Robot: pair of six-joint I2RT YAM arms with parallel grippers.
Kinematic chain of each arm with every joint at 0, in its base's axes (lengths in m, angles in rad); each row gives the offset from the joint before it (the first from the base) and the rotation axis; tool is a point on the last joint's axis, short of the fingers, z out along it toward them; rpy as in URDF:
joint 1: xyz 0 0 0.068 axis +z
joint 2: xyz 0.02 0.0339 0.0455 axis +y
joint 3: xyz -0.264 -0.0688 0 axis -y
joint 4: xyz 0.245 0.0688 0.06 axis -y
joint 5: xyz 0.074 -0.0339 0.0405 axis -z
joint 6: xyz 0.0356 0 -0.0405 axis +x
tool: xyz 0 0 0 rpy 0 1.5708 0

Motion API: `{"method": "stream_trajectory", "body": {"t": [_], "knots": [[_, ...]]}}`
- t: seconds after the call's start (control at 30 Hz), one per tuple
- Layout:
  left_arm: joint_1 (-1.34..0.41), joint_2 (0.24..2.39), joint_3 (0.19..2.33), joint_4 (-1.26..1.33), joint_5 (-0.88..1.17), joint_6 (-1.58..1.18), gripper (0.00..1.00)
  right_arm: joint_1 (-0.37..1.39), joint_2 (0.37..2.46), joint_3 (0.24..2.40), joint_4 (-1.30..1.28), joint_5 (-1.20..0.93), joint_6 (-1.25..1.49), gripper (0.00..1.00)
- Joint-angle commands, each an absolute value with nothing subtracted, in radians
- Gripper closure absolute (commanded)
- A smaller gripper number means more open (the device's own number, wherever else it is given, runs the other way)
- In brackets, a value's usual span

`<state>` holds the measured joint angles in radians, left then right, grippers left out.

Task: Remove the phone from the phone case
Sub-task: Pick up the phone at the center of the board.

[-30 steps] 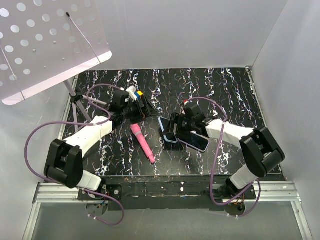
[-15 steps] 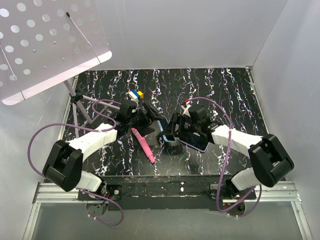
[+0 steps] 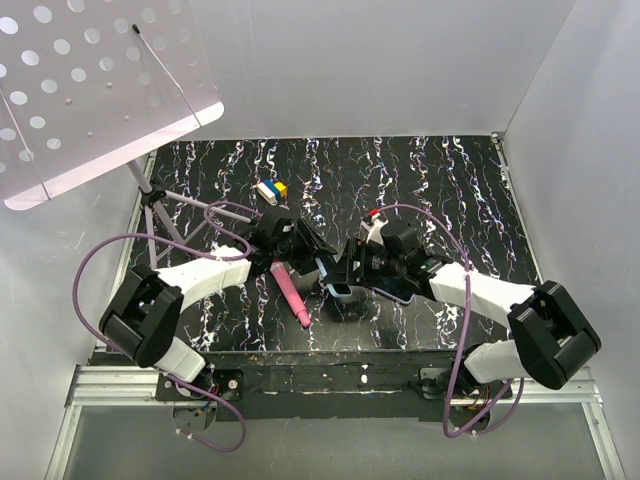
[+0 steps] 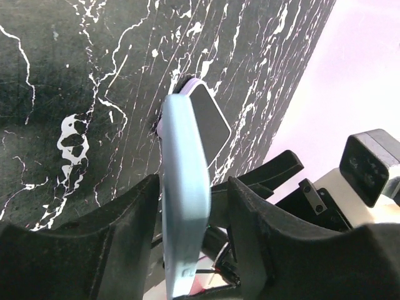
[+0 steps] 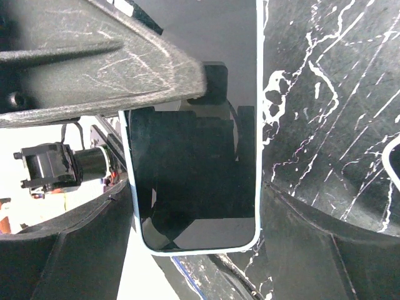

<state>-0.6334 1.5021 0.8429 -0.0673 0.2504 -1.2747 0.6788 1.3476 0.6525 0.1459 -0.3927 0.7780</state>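
Observation:
The phone (image 5: 194,181), black screen up, sits in the light blue phone case (image 4: 184,187), whose pale rim frames the glass. My right gripper (image 5: 197,206) is shut across the phone's width, a finger pressed on each long side, and holds it tilted just above the table (image 3: 450,180). My left gripper (image 4: 194,194) straddles the case's end edge-on. Its left finger is against the case and a thin gap shows at the right finger. From above, both grippers meet at the case (image 3: 335,280) in the table's near middle.
A pink marker (image 3: 290,290) lies on the table just left of the case, under my left arm. A small coloured block (image 3: 270,189) sits farther back. A perforated white music stand (image 3: 90,90) on a tripod occupies the far left corner. White walls enclose the table.
My right arm has carried the phone up and slightly nearer. My left gripper has swung right to the case's end, and its jaws have narrowed round it.

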Motion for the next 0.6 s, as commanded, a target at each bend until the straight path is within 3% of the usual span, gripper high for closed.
{"method": "stream_trajectory", "body": {"t": [0.0, 0.2, 0.3, 0.33, 0.4, 0.5, 0.57], "knots": [[-0.66, 1.496, 0.879, -0.052, 0.225, -1.241, 0.59, 0.721, 1.29, 0.658, 0.232, -0.397, 0.747, 0.99], [-0.69, 1.46, 0.877, -0.052, 0.21, -1.186, 0.82, 0.795, 1.266, 0.721, 0.083, -0.295, 0.69, 0.97], [-0.69, 1.413, 0.868, -0.057, 0.199, -1.128, 0.9, 0.795, 1.244, 0.736, 0.026, -0.293, 0.66, 0.6], [-0.69, 1.393, 0.871, -0.061, 0.205, -1.103, 0.99, 0.795, 1.235, 0.742, 0.002, -0.293, 0.647, 0.48], [-0.69, 1.356, 0.879, -0.077, 0.213, -1.034, 1.0, 0.795, 1.212, 0.749, -0.06, -0.298, 0.621, 0.31], [-0.69, 1.292, 0.877, -0.083, 0.242, -0.947, 1.0, 0.795, 1.164, 0.733, -0.077, -0.339, 0.585, 0.17], [-0.689, 1.246, 0.876, -0.1, 0.267, -0.901, 1.0, 0.793, 1.131, 0.732, -0.098, -0.362, 0.562, 0.12]]}}
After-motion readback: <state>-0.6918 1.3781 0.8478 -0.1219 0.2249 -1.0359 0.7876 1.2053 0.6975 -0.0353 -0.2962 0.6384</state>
